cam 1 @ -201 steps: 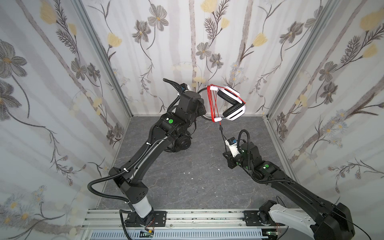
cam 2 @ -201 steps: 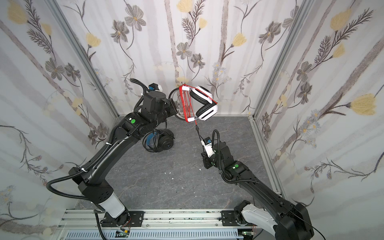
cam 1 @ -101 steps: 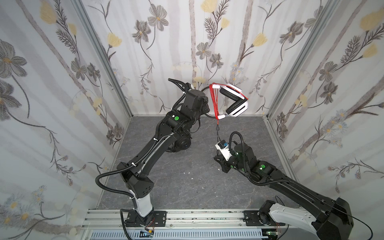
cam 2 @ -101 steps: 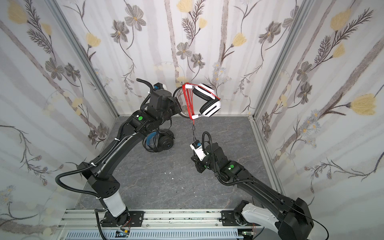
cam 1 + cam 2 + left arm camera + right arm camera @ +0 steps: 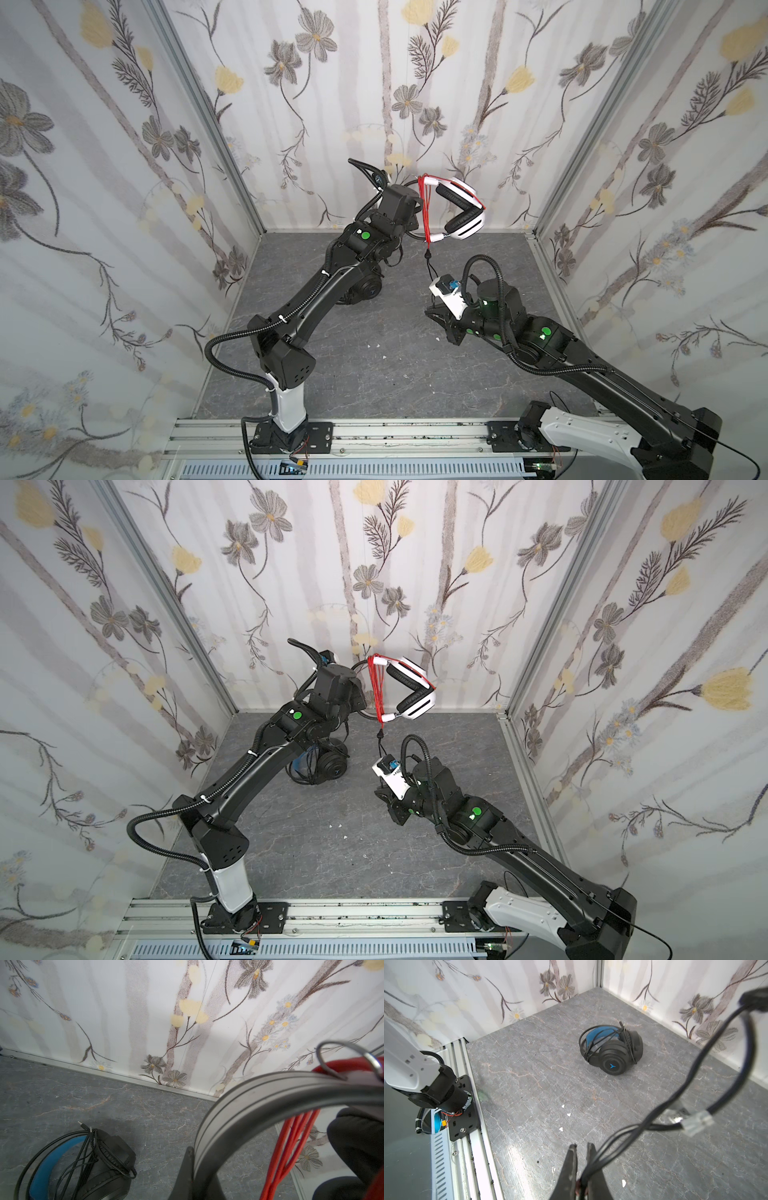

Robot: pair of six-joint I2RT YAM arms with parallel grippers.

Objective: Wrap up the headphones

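My left gripper [image 5: 195, 1159] is clenched on the grey headband [image 5: 270, 1097] of the white headset [image 5: 467, 230], holding it aloft close to the back wall [image 5: 374, 104]. The red cable [image 5: 424, 212] is looped across it. My right gripper [image 5: 581, 1147] pinches that cable's black tail [image 5: 684, 1083]. The black headset [image 5: 328, 764] lies on the floor [image 5: 374, 374] near the same wall, with its cord wrapped round it.

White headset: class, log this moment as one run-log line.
left end effector: shut on white headset band, aloft | right end effector: shut on cable tail | black headset: wrapped, on floor
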